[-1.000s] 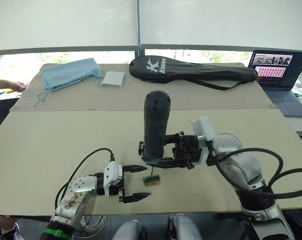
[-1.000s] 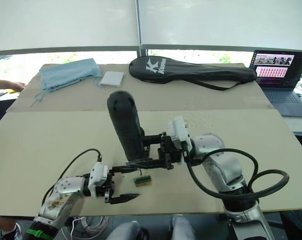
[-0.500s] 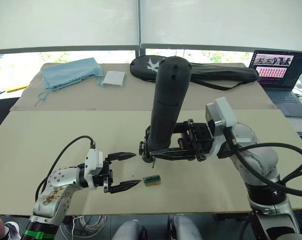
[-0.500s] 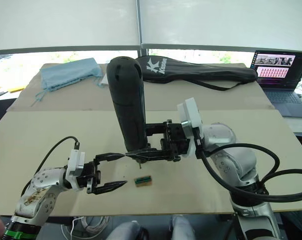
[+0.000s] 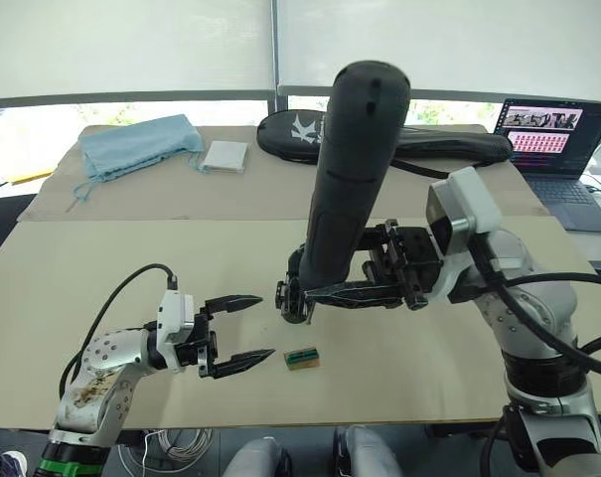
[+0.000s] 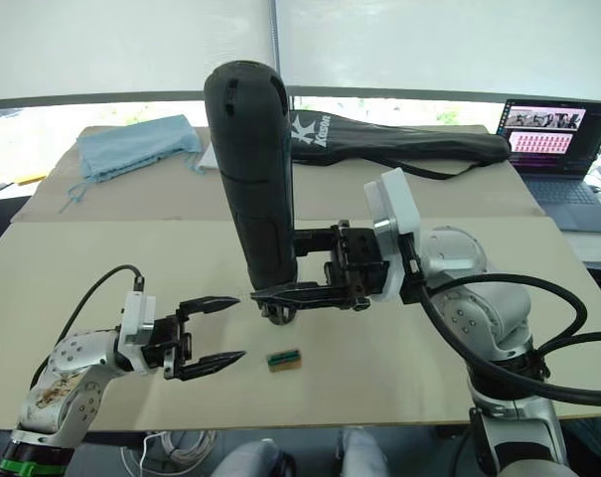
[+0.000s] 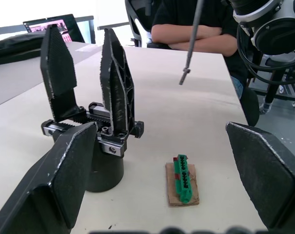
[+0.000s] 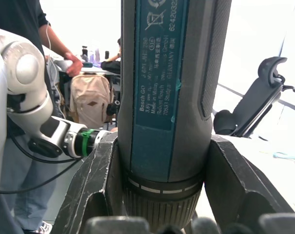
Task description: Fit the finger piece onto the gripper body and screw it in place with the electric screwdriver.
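The electric screwdriver [image 5: 350,189] stands upright in the air over the table's middle, with my right gripper [image 5: 315,291] shut on its lower end. Its thin bit [image 7: 185,75] hangs free above the table. In the left wrist view the gripper body [image 7: 106,161] stands on its round base, and two pointed black wedges [image 7: 115,83] rise from it. The finger piece is one of them; I cannot tell which. My left gripper [image 5: 267,325] is open just left of the body, holding nothing. A small tan-and-green block [image 5: 302,358] lies on the table near its fingertips.
A long black racket bag [image 5: 419,144], a light blue cloth [image 5: 141,144] and a white pad [image 5: 225,156] lie at the table's far side. A laptop [image 5: 558,134] stands at the far right. A person with folded arms [image 7: 196,29] sits past the table edge.
My right gripper has lifted the screwdriver well up and a little to the right. My left gripper has drawn back to the left and away from the table's front edge, still open.
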Robot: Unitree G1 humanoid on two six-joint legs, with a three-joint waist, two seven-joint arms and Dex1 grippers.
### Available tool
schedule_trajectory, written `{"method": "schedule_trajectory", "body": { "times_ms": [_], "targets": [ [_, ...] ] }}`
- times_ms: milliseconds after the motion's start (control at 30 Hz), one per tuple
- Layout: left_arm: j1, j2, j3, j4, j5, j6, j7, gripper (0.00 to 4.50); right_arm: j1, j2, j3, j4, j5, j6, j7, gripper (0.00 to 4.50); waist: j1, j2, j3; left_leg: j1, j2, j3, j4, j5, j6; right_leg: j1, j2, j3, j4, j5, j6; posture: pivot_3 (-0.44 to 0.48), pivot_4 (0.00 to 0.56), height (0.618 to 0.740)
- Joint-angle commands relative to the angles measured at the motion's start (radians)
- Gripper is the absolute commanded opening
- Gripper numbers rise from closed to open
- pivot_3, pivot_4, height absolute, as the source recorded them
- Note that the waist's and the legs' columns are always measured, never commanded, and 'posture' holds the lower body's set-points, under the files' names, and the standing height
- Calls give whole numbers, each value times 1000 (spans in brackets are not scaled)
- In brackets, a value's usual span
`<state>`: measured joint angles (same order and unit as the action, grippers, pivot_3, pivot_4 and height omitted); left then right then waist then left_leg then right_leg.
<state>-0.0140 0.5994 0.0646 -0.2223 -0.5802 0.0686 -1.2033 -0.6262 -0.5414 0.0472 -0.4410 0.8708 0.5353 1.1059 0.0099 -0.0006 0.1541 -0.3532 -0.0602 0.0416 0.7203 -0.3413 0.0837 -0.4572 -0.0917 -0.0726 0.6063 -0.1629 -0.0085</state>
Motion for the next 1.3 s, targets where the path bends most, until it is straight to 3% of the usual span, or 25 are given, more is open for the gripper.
{"method": "schedule_trajectory", "body": {
  "times_ms": [33,333,433,833,1300],
  "targets": [
    [0,-12,38,21,-3,-13,35,4449,-41,-4,-44,-29,42,0,-7,1916,1,0,0,0,0,0,0,0,0,0,0,0,0,0,0,0,150,740],
    [-37,-53,-13,159,149,-80,116,4449,-55,-8,-39,-19,43,8,-4,1916,2,-1,0,0,0,0,0,0,0,0,0,-1,0,0,0,0,150,740],
    [-90,-84,-90,221,249,-37,191,4449,-57,-14,-34,-18,41,13,2,1916,5,-1,1,0,-1,0,0,0,0,0,0,-1,0,0,0,0,150,740],
    [-186,-232,-217,306,356,-75,276,4449,-49,-38,-50,-32,46,30,-6,1916,4,-2,1,0,0,0,0,0,0,0,0,0,0,0,0,0,150,740],
    [-230,-260,-250,369,406,-62,319,4449,-32,-45,-56,-45,40,32,-21,1916,11,-2,1,0,0,0,1,0,0,1,-1,1,0,0,0,0,150,740]
  ]
}}
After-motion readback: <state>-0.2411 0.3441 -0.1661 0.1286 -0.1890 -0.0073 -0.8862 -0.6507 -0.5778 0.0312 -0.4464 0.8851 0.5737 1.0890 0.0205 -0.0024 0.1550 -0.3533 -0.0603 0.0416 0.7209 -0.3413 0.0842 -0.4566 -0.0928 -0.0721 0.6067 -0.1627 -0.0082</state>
